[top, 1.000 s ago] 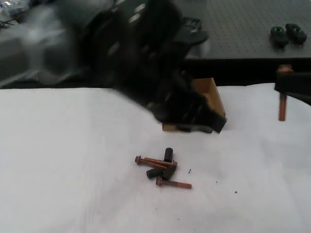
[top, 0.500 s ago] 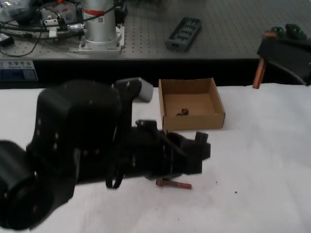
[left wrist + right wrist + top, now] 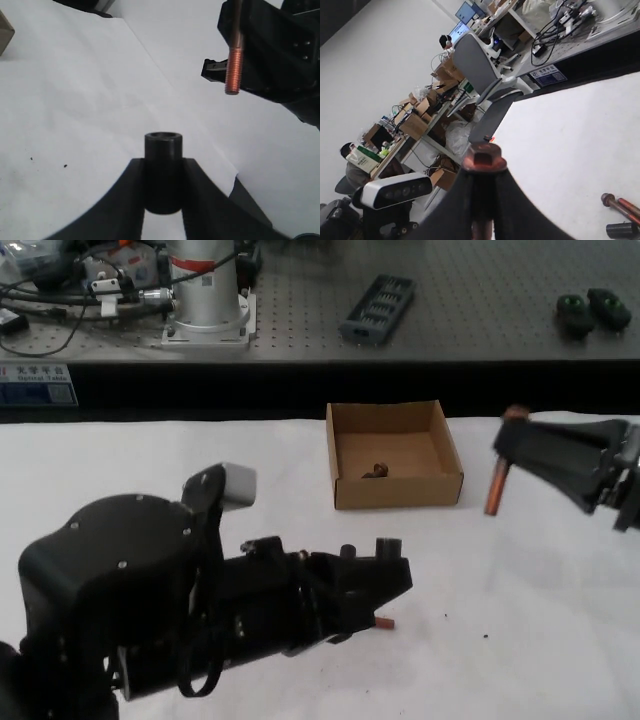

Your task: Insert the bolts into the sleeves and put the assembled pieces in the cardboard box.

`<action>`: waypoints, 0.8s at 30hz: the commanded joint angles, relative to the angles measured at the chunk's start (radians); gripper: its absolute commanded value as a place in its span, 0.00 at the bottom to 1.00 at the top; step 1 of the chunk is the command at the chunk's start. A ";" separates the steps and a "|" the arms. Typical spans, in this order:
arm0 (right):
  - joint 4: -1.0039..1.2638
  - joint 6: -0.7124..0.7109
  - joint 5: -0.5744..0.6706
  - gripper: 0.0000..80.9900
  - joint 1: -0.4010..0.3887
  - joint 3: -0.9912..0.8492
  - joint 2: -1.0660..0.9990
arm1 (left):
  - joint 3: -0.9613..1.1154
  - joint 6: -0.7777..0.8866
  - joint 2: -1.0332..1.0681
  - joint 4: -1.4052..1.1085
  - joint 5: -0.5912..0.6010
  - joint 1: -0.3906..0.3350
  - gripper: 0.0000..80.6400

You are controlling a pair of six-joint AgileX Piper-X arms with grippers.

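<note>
The left gripper [image 3: 163, 170] is clenched on a black sleeve [image 3: 163, 144], bore upward, above the desk [image 3: 520, 630]. The right gripper [image 3: 510, 442] grasps a copper bolt [image 3: 494, 488], thread down, well apart from the sleeve and near the cardboard box [image 3: 398, 492]. Insertion looks to be the step in hand. Next, the bolt tip must line up over the bore, then descend.

Your right gripper [image 3: 483, 175] has its two black fingers [image 3: 451, 202] clamped on a copper bolt [image 3: 483, 159], whose hex head pokes out past the fingertips. Beyond it spreads the white worktop [image 3: 580, 135]. A loose bolt [image 3: 619, 205] and a black sleeve [image 3: 620, 230] lie on it, just beside each other. A grey camera unit [image 3: 395, 189] sits on dark machinery. Farther back are a grey office chair [image 3: 479, 65] and cluttered desks [image 3: 415, 125].
</note>
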State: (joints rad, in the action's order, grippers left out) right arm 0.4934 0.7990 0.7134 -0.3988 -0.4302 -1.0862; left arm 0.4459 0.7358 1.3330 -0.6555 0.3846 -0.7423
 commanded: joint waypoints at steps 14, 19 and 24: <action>0.020 -0.029 0.001 0.05 -0.104 -0.003 -0.133 | -0.089 -0.035 -0.007 -0.032 0.141 -0.003 0.02; 0.020 -0.034 0.023 0.05 -0.104 -0.003 -0.162 | -0.089 -0.107 -0.007 -0.027 0.160 -0.003 0.02; 0.020 -0.038 0.022 0.05 -0.104 -0.003 -0.168 | -0.089 -0.201 -0.007 0.058 0.160 -0.003 0.02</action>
State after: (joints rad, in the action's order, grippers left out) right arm 0.4980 0.7722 0.7220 -0.4988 -0.4302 -1.2541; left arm 0.3545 0.5886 1.3330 -0.6276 0.5349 -0.7423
